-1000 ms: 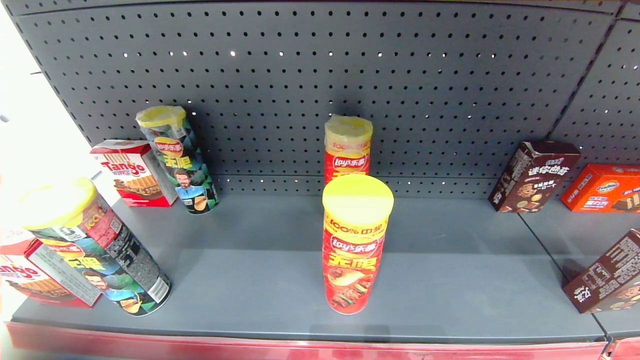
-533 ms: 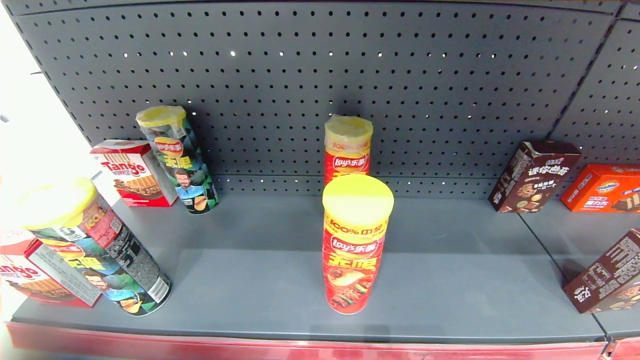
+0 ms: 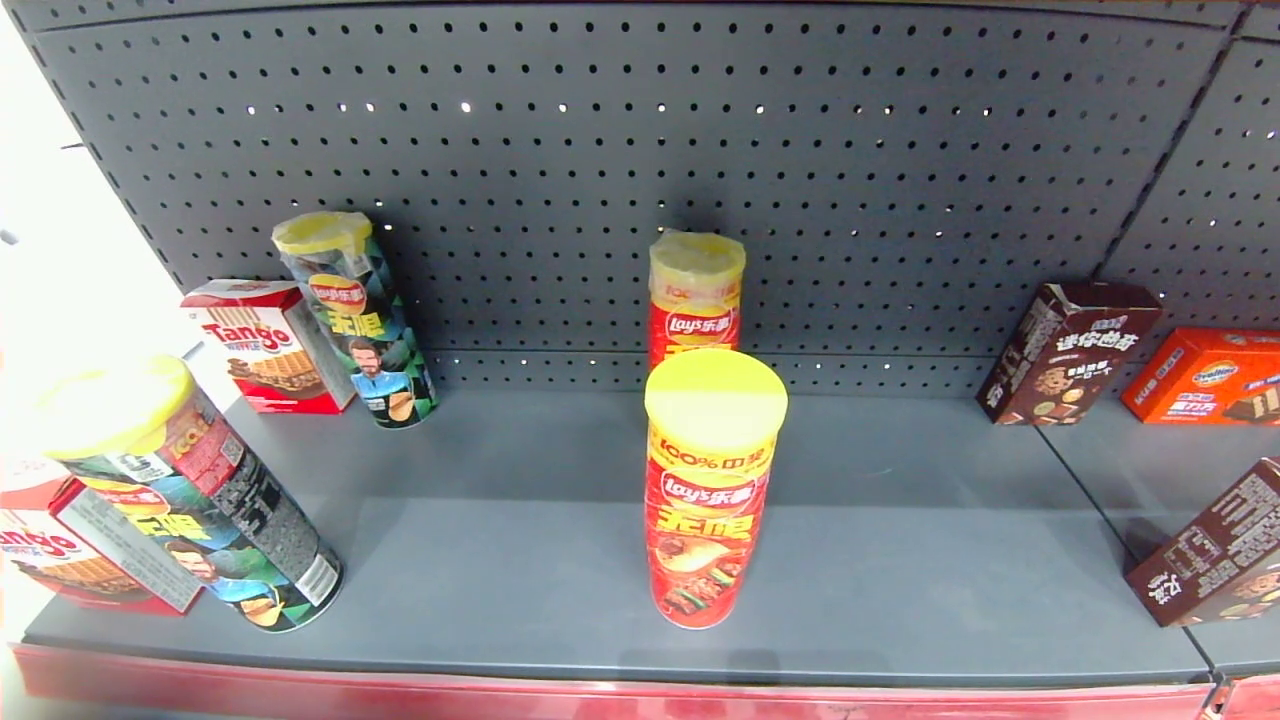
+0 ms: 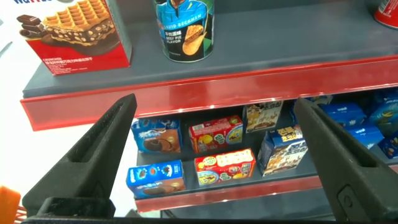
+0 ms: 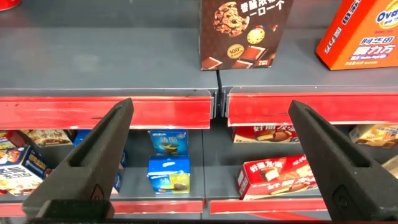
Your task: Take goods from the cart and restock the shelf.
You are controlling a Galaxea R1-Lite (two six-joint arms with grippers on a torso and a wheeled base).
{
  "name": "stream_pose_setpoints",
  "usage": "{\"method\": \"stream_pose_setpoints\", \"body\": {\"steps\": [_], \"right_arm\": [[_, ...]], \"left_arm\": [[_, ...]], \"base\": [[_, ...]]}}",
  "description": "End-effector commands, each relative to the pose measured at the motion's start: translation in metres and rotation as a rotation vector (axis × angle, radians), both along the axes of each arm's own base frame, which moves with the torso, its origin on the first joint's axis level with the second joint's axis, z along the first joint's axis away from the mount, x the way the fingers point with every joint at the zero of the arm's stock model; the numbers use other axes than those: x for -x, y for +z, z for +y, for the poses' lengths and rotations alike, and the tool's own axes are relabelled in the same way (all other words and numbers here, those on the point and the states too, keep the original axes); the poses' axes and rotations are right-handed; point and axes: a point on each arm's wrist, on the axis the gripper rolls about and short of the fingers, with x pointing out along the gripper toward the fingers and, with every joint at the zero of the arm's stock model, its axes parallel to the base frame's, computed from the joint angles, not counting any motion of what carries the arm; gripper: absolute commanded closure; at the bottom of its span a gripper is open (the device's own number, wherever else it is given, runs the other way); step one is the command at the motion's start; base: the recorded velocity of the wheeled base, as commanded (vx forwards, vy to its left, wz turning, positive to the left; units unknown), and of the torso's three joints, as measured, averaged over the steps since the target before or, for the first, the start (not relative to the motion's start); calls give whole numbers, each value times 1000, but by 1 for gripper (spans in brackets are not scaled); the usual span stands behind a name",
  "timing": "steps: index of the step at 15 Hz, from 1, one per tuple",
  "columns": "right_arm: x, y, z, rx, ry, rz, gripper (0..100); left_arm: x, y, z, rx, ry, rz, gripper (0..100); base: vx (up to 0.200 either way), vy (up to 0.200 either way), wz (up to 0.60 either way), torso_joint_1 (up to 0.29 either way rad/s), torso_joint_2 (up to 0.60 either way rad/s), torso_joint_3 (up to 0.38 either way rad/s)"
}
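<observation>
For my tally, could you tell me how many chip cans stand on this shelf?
4: front red can centred, rear red can behind it, rear teal can back left, front teal can front left.

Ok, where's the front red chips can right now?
Head view: the front red chips can stands upright in the middle of the shelf, directly before the second red can by the pegboard.

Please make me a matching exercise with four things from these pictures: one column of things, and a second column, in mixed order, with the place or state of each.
Things:
1. front red can
2. orange box
3. rear wafer box
4. left gripper

Places or states:
A. open, facing the lower shelves
B. back left, beside the green-and-blue can
C. mid-shelf, before the rear red can
D. far right, at the back

Pairs: 1-C, 2-D, 3-B, 4-A.
</observation>
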Motion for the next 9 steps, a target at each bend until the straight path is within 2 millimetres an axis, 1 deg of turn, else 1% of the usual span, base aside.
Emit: {"method": "stream_pose_setpoints", "body": {"steps": [1, 9], "right_arm": [[0, 0, 0, 0, 0, 1, 0], [0, 0, 0, 0, 0, 2, 0]], "left_arm": [[0, 0, 0, -2, -1, 0, 0], [0, 0, 0, -4, -1, 0, 0]], "base": [[0, 0, 0, 0, 0, 0], [0, 0, 0, 0, 0, 0]]}}
